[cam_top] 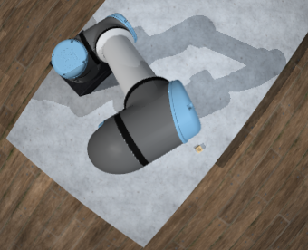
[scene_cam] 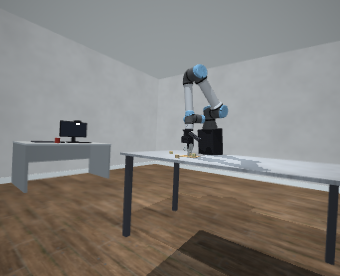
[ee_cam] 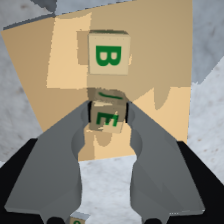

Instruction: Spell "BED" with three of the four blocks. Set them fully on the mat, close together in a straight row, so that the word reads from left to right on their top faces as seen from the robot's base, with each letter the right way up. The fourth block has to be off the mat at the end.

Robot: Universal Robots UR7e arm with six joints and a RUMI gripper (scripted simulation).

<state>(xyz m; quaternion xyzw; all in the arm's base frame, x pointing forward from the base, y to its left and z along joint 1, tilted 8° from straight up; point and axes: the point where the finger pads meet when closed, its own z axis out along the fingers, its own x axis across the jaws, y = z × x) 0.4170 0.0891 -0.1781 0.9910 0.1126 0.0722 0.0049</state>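
In the wrist view my gripper [ee_cam: 108,102] is shut on a cream block with a green E [ee_cam: 106,119] and holds it over the tan mat [ee_cam: 107,77]. Its shadow falls on the mat just beyond it. A block with a green B [ee_cam: 108,53] lies on the mat farther out, apart from the E block. Another block [ee_cam: 77,219] shows at the bottom edge on the grey table, its letter hidden. In the overhead view the arm covers the mat, and one small block [cam_top: 198,148] lies on the table beside the arm. In the side view the gripper [scene_cam: 188,146] hangs low over the table.
The robot base [cam_top: 84,63] stands at the table's back left. The grey table top [cam_top: 241,59] ends in an edge close to the right of the loose block. A desk with a monitor [scene_cam: 72,131] stands far off across the room.
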